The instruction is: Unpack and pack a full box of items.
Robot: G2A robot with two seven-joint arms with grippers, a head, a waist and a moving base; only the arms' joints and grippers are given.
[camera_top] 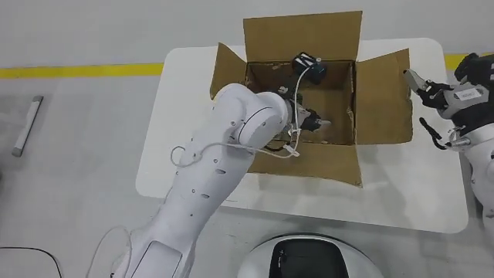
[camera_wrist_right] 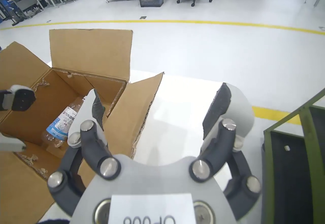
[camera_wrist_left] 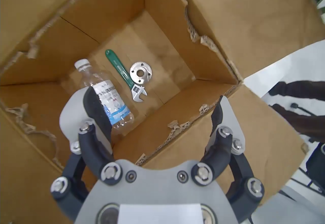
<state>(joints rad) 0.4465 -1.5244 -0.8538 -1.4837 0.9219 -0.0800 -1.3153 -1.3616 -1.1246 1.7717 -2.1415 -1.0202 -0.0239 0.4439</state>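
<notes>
Both stood apart and empty: the left pincer (camera_wrist_left: 155,98) above the open box (camera_wrist_left: 165,19), the right pincer (camera_wrist_right: 160,91) outside it, over the tabletop (camera_wrist_right: 182,108). On the box floor lay a bottle (camera_wrist_left: 114,105), wrench (camera_wrist_left: 122,75) and flange (camera_wrist_left: 141,72). A straight descent, closing across the bottle's body, looked soundest. One finger (camera_wrist_left: 96,113) hid part of its label, and the floor beneath the wrist was cut off.

The bottle (camera_wrist_left: 111,101) bears a printed label (lettering mostly illegible).
</notes>
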